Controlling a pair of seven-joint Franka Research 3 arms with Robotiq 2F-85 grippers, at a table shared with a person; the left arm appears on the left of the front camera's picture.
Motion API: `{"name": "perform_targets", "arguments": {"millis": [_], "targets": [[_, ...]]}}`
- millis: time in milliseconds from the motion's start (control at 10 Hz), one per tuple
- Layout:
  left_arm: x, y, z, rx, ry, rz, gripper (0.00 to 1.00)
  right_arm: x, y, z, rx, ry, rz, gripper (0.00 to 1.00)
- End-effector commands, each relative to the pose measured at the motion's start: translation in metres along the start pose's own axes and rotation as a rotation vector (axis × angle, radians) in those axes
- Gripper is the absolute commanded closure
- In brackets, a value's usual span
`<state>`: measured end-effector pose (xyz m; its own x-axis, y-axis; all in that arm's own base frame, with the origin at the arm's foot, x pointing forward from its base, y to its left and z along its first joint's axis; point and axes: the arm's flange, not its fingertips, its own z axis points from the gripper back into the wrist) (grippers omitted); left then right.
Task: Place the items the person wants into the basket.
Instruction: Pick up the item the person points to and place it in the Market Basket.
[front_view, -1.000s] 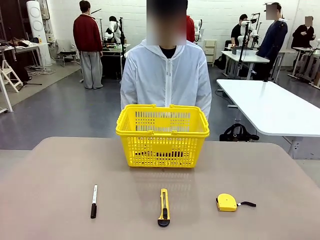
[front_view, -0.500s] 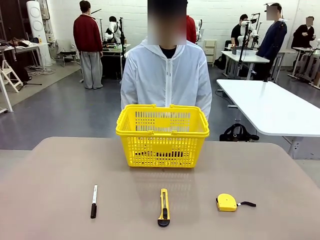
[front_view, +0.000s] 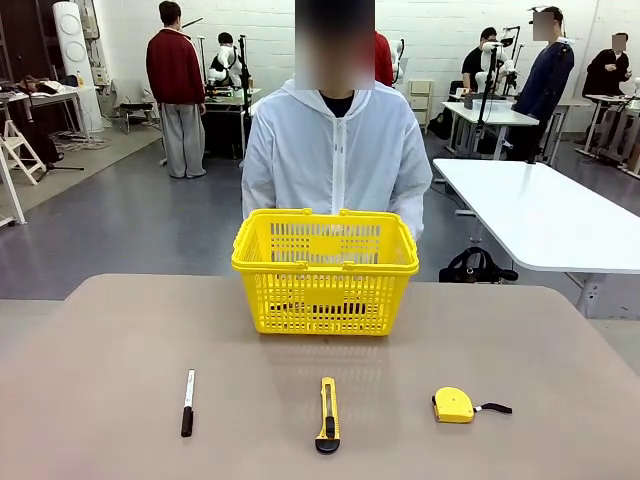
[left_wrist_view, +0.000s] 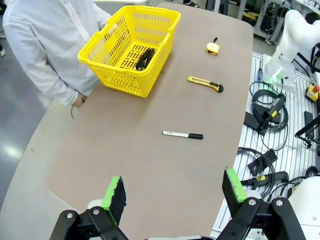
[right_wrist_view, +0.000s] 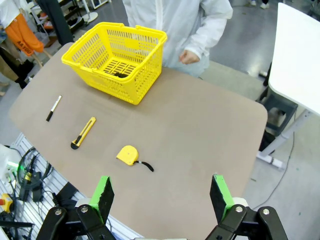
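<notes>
Three small things lie in a row along our near edge of the tan surface (front_view: 100, 340): a white-barrelled marker (front_view: 187, 402) with a black cap to the left, a yellow-and-black utility knife (front_view: 327, 414) in the middle, and the yellow tape measure (front_view: 453, 405) to the right, its black wrist strap trailing away toward the right edge; all three rest well apart from one another and from the yellow basket (front_view: 325, 270), which stands upright at the far middle of the surface with its handles folded down along the rim; from the left wrist we see a slim black pen (left_wrist_view: 145, 57) lying on the basket's floor, though it is too small for us to make out its tip; the person (front_view: 333, 150) in the white hooded jacket stands just behind the basket at the far side, one hand (right_wrist_view: 189, 56) loosely curled at the surface's edge; the left tool (left_wrist_view: 174, 189) hangs high over its own end of the surface, green pads spread wide with nothing between them; the right tool (right_wrist_view: 161, 194) is likewise raised above the opposite end, jaws fully apart and empty, with the tape measure lying on the surface far below it.
</notes>
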<state>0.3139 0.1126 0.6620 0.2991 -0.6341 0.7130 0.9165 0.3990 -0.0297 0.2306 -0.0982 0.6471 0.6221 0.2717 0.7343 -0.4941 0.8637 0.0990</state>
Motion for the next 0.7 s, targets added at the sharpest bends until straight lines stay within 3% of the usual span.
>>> {"name": "perform_targets", "arguments": {"millis": [0,600], "targets": [[-0.0005,-0.0013,0.0015,-0.007,-0.017,-0.02,0.0,0.0021,-0.001,-0.0005,0.012,0.001,0.004,0.0],[-0.0005,-0.0013,0.0015,-0.007,-0.017,-0.02,0.0,0.0021,-0.001,-0.0005,0.012,0.001,0.004,0.0]]}}
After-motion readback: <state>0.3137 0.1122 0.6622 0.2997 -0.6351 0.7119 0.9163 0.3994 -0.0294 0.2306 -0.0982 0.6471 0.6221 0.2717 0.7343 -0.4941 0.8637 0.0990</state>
